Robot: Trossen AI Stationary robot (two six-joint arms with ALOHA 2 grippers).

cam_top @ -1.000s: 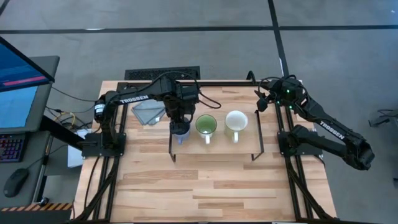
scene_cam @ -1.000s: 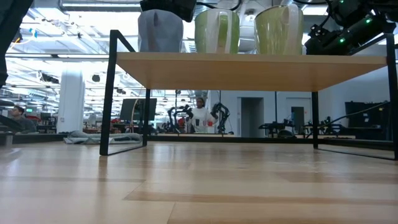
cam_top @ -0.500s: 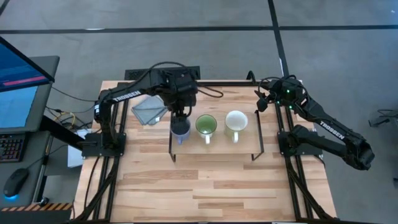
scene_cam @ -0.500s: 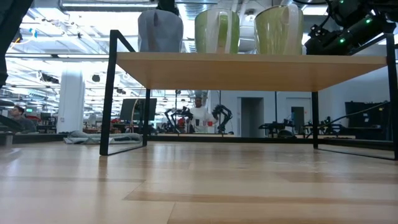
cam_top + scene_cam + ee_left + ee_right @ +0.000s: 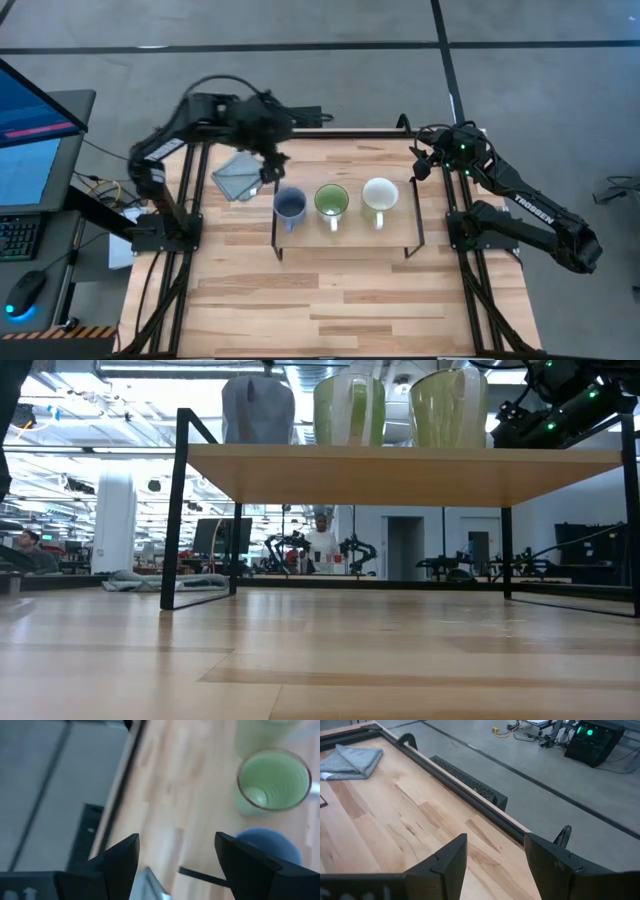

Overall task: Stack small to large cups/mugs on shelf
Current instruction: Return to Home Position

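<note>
Three mugs stand upright in a row on the light-wood shelf [image 5: 400, 225]: the blue mug [image 5: 290, 207] at its left end, the green mug [image 5: 331, 201] in the middle, the cream mug [image 5: 380, 197] on the right. In the low view the blue mug [image 5: 258, 408], green mug [image 5: 348, 408] and cream mug [image 5: 448, 405] rest by their bases on the board [image 5: 400, 460]. My left gripper [image 5: 272, 165] hangs open, above and to the far-left of the blue mug [image 5: 270, 845], touching nothing. My right gripper [image 5: 425, 160] waits open near the table's far right corner.
A folded grey cloth [image 5: 238, 178] lies on the table left of the shelf, under my left arm. The shelf's black wire legs [image 5: 276, 240] stand on the tabletop. Bare wood stretches along the near half of the table [image 5: 330, 310].
My left gripper has come off the blue mug, risen and drawn back toward the table's far-left corner, over the grey cloth. The blue mug stays upright at the shelf's left end. The right arm has kept still.
</note>
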